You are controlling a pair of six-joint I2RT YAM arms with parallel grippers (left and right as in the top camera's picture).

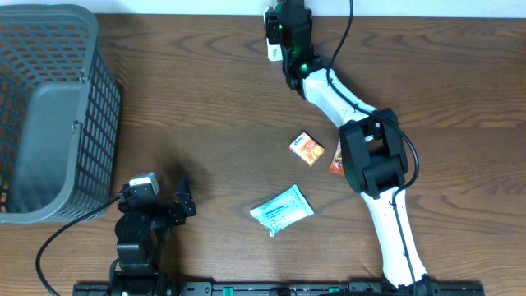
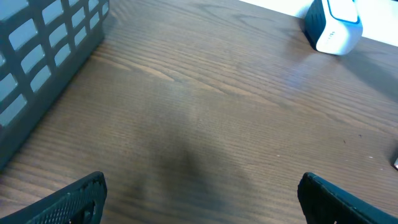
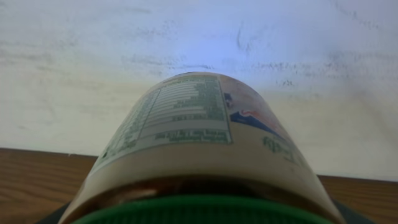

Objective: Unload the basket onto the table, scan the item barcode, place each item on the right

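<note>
Left gripper [image 2: 202, 198]: wide open, empty, near the basket [image 1: 49, 107].
Right gripper [image 1: 285, 23]: I see it squeezing the jar [image 3: 199, 143].
Jar: at the table's [image 1: 205, 99] far edge, beside the scanner [image 2: 333, 28], green lid toward the wrist camera.

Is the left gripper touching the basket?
Apart: overhead shows bare table between the left gripper and the basket.

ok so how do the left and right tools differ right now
The left tool is open and empty; the right tool is shut on a jar. The left tool sits low over the table near the basket; the right tool reaches to the far edge by the scanner. Neither touches the teal pack.
</note>
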